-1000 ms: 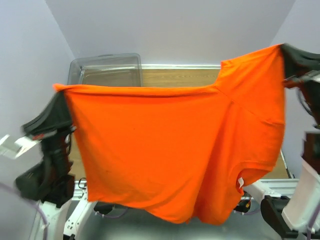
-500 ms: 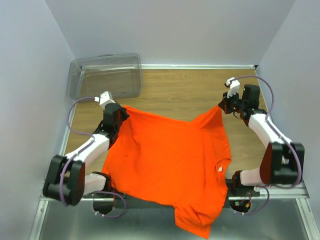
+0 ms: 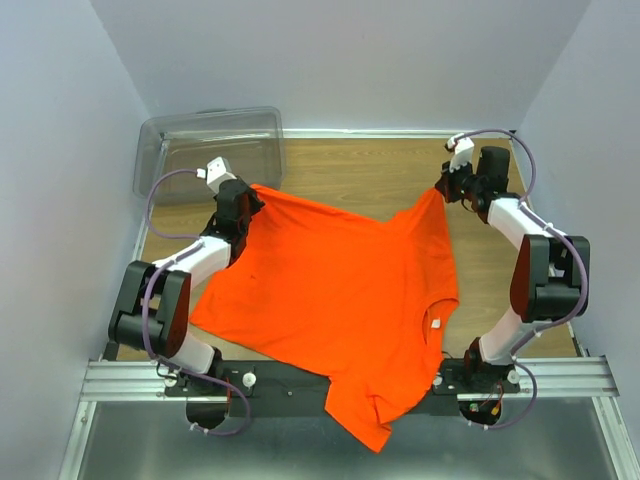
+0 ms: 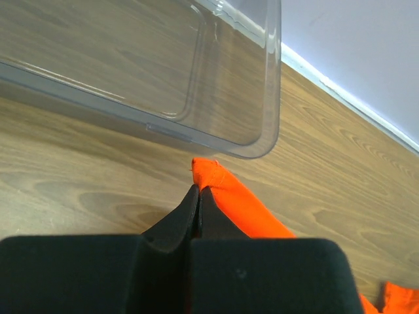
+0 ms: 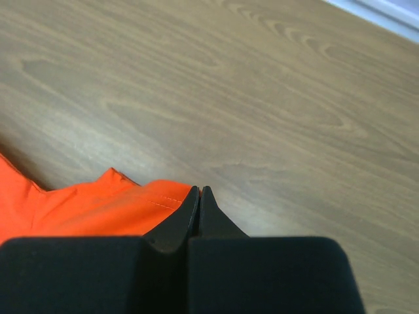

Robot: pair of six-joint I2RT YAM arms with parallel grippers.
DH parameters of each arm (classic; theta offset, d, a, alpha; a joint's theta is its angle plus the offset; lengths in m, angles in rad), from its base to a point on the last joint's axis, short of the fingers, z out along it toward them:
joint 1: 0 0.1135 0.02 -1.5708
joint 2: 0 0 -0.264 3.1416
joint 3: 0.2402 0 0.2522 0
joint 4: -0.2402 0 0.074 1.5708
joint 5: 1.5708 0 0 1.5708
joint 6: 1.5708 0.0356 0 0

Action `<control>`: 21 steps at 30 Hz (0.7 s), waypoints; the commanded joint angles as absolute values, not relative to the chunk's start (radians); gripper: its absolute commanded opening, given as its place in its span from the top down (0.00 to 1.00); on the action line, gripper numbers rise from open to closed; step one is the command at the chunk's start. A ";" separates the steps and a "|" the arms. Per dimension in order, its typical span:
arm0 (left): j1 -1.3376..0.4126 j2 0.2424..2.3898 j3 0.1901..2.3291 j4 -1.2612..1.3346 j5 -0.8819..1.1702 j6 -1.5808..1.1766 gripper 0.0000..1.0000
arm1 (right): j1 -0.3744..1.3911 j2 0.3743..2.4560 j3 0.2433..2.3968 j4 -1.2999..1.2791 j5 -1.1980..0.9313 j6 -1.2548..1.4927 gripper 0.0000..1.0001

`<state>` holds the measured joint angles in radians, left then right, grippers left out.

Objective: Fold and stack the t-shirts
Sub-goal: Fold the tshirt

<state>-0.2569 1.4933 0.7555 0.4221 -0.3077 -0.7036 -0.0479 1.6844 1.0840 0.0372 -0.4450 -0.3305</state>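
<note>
Top external view shows the orange t-shirt spread on the counter, its near end hanging over the front edge. My left hand is pinched shut on the far-left corner, just beside the clear bin, and my right hand is pinched shut on the far-right corner. The cloth lies toward my bases from both hands, so any smoothing pull, I judge, needs both arms.

Orange t-shirt spread flat, hanging over near edge.

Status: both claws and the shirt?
Left claw shut on t-shirt corner. Right claw shut on another corner. T-shirt spread on table, unfolded, near end overhanging. Clear bin just beyond left claw.
</note>
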 commanded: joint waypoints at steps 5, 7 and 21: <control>-0.226 1.569 0.830 0.443 -0.351 -0.664 1.00 | -0.055 1.743 1.252 0.080 -0.400 -0.278 0.99; -0.222 1.581 0.841 0.442 -0.345 -0.661 1.00 | -0.055 1.764 1.288 0.080 -0.413 -0.265 0.99; -0.206 1.640 0.899 0.465 -0.322 -0.634 1.00 | -0.054 1.809 1.387 0.063 -0.521 -0.207 0.95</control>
